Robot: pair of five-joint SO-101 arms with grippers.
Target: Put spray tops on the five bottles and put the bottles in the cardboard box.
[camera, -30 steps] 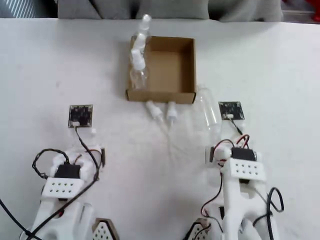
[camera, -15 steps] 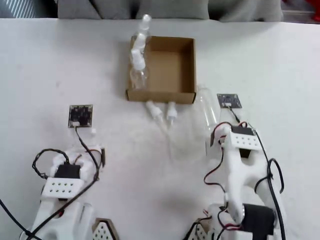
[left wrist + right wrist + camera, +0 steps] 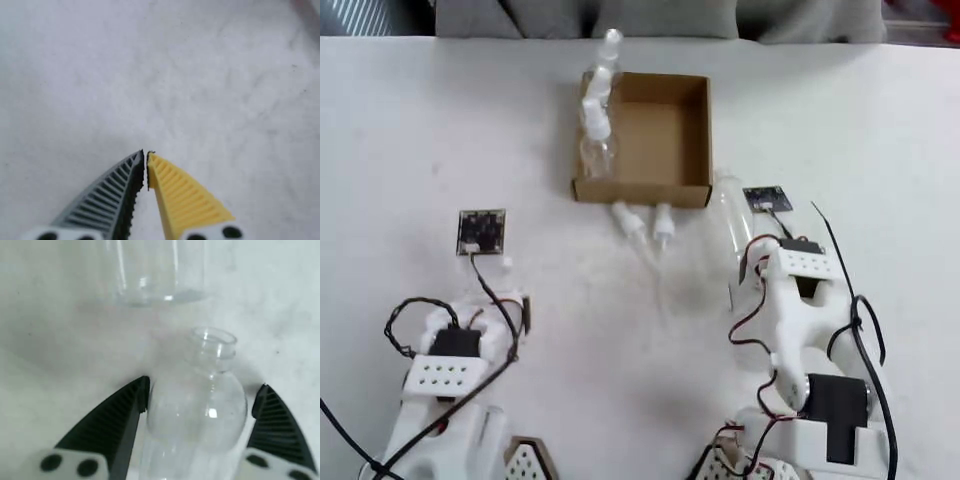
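We've got a capless bottle [image 3: 200, 410] lying on its side. In the high view it sits just right of the cardboard box's [image 3: 670, 120] lower right corner. Its long axis runs roughly up-down in the frame, with the open neck toward the top. It's clear plastic with a round shoulder and threaded mouth. A second clear bottle [image 3: 150, 275] lies just past that neck. The right pincer [image 3: 203, 385] is spread wide, one finger on each side of the bottle's body. The left pincer [image 3: 146, 154] is pinched together at lower left. Two spray tops [image 3: 625, 222] lie by the box's bottom edge, and capped bottles [image 3: 597, 110] line its left wall. Plain white worktop [image 3: 880, 130] runs out to the right edge.
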